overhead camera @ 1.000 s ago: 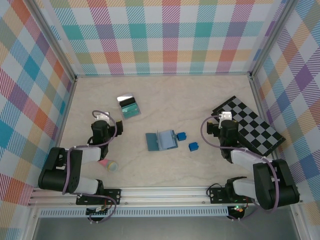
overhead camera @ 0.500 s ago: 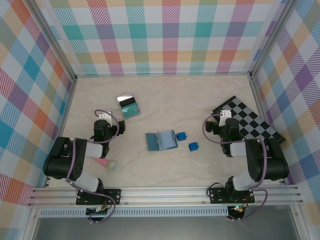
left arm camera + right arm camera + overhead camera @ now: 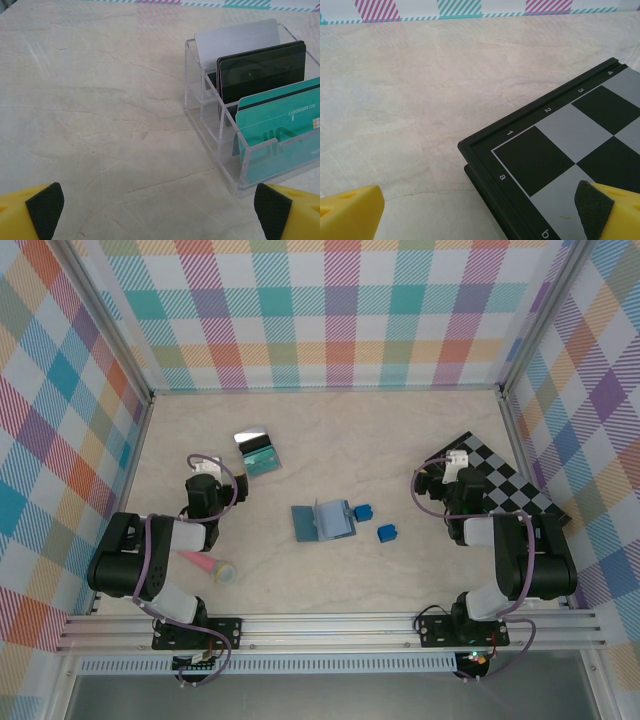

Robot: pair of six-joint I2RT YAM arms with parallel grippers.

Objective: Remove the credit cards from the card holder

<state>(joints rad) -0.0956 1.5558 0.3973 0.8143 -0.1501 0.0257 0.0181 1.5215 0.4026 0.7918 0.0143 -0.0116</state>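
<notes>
Card holder (image 3: 200, 107): a clear box on the desk (image 3: 100, 100), just ahead and to the right of the left tool (image 3: 159, 209).
Cards (image 3: 262, 461): three, upright inside the holder; teal card (image 3: 280, 135) nearest the left tool, black card (image 3: 260, 75) behind it, white card (image 3: 235, 40) farthest.
Left tool: released, jaws wide, touching nothing.
Right tool (image 3: 480, 205): released, well apart from the holder.
Step in hand: likely best to centre on the teal card's top edge, pinch, and lift straight up so the holder stays put.
Others: one blue wallet (image 3: 323, 521), two blue cubes (image 3: 363, 511), one checkerboard (image 3: 560, 165), all well apart from the holder.
</notes>
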